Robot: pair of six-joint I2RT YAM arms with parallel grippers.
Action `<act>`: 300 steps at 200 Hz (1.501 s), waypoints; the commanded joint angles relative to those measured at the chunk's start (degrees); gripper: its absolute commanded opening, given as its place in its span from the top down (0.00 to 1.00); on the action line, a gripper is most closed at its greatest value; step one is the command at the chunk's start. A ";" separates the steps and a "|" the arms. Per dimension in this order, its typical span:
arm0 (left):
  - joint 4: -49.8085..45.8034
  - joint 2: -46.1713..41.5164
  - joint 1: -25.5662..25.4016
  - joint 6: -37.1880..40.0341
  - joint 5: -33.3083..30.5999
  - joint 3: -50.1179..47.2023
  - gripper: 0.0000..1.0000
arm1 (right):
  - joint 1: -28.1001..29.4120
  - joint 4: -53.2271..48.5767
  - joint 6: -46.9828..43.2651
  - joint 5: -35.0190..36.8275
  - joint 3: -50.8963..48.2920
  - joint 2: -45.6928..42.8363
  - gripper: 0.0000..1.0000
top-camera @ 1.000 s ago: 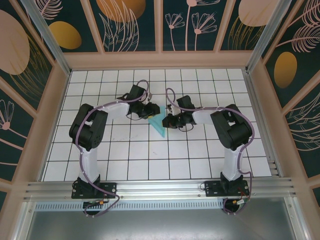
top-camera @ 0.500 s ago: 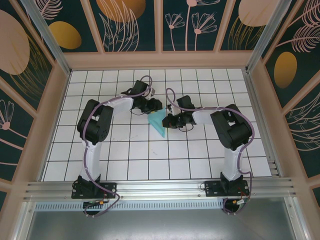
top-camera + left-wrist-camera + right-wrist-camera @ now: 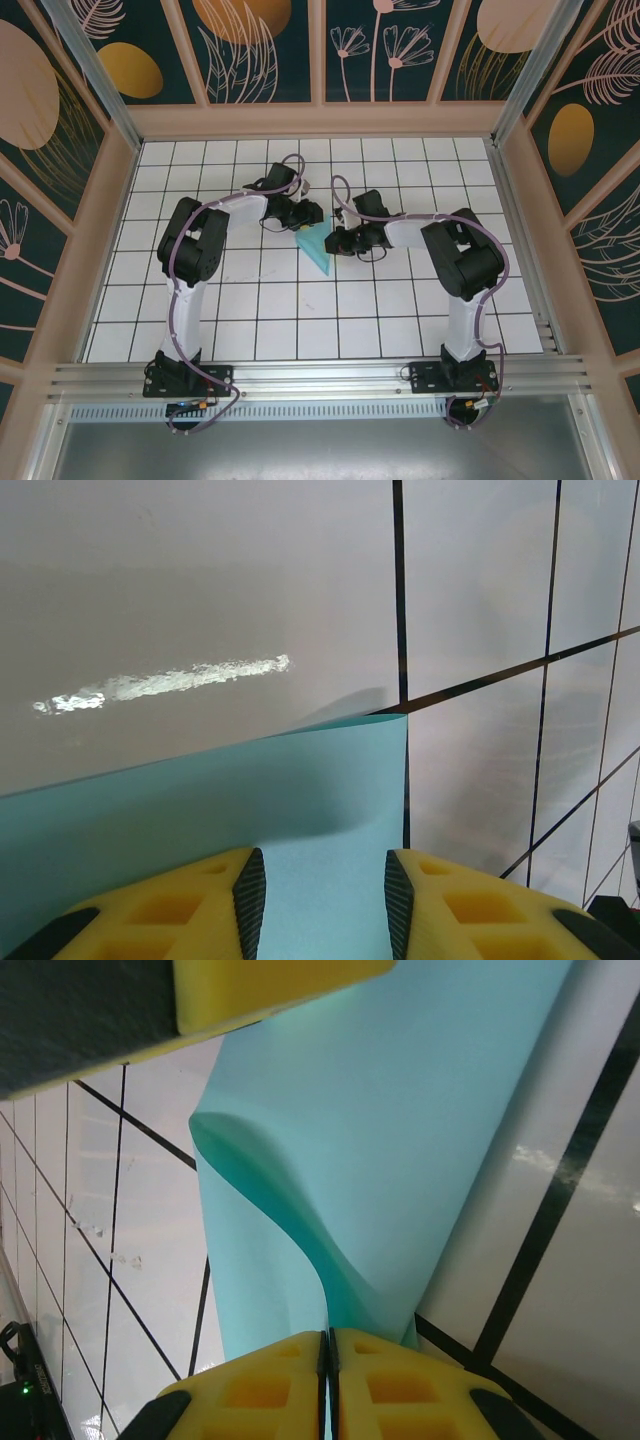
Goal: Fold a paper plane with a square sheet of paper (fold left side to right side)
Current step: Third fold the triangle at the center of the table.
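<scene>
Top view is bright and even, lit from above; the white table (image 3: 380, 330) shows no harsh glare, only faint soft shadows under the arms. Frame posts lean outward toward the corners, a mild wide-angle bend. In the left wrist view a white glare streak (image 3: 160, 680) lies on the tile, the paper (image 3: 200, 810) throws a soft grey shadow past its lifted edge, and the left fingers (image 3: 160, 910) look slightly soft. In the right wrist view the paper's curl is darker inside, the tile at right carries a smeared sheen, and the right fingers (image 3: 250, 1390) blur near the lens
</scene>
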 commanded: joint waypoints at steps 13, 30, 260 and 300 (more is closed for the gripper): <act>-2.04 1.42 -0.04 0.90 -0.93 -1.00 0.60 | -0.16 -1.44 -1.16 1.10 2.05 0.69 0.87; -1.95 1.42 0.01 0.82 -0.84 -1.03 0.60 | -0.08 -1.75 -1.36 0.98 2.49 1.12 0.87; -8.74 -6.93 3.39 4.01 -0.99 5.13 0.52 | 1.68 -9.74 -3.33 6.04 4.33 5.76 0.87; 0.91 -15.00 2.98 -1.17 2.78 -9.56 0.60 | 1.68 -9.83 -3.60 6.18 4.61 5.73 0.87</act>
